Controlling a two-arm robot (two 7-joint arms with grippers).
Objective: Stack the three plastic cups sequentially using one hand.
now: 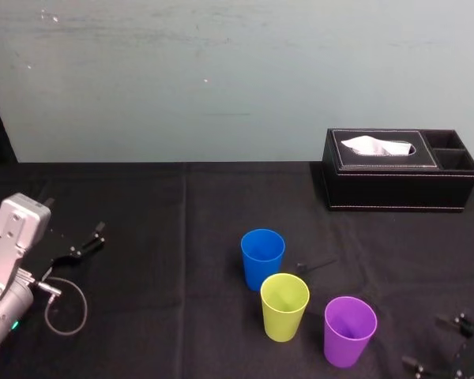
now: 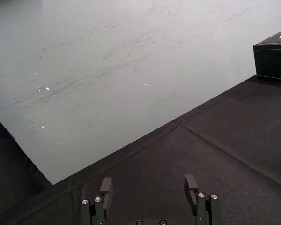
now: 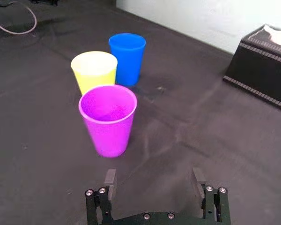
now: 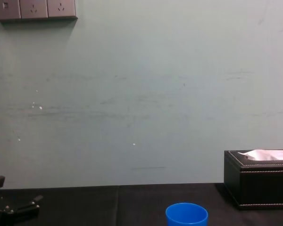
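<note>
You have the black-draped bench point(image 1: 142, 237) running back to a pale wall point(image 1: 221, 79). At its far right stands the black tissue box point(image 1: 395, 170), with white tissue poking from its top.

The three plastic cups stand upright, mouths up, in a diagonal row on the near middle of the bench, none nested in another. The blue cup point(image 1: 262, 258) is farthest back. The yellow-green cup point(image 1: 284, 306) is just beside it, nearer you and a little to the right; you cannot tell whether those two touch. The purple cup point(image 1: 350, 330) is nearest and farthest right, slightly apart from the yellow-green one.

Your right gripper point(image 3: 153, 176) sits low at the near right corner of the bench, facing the purple cup with its fingers spread and nothing between them. Your left gripper point(image 2: 149, 183) is over the left side of the bench, well apart from the cups, pointing toward the wall, released and empty. A thin grey cable loop point(image 1: 67, 308) lies beside that arm.
</note>
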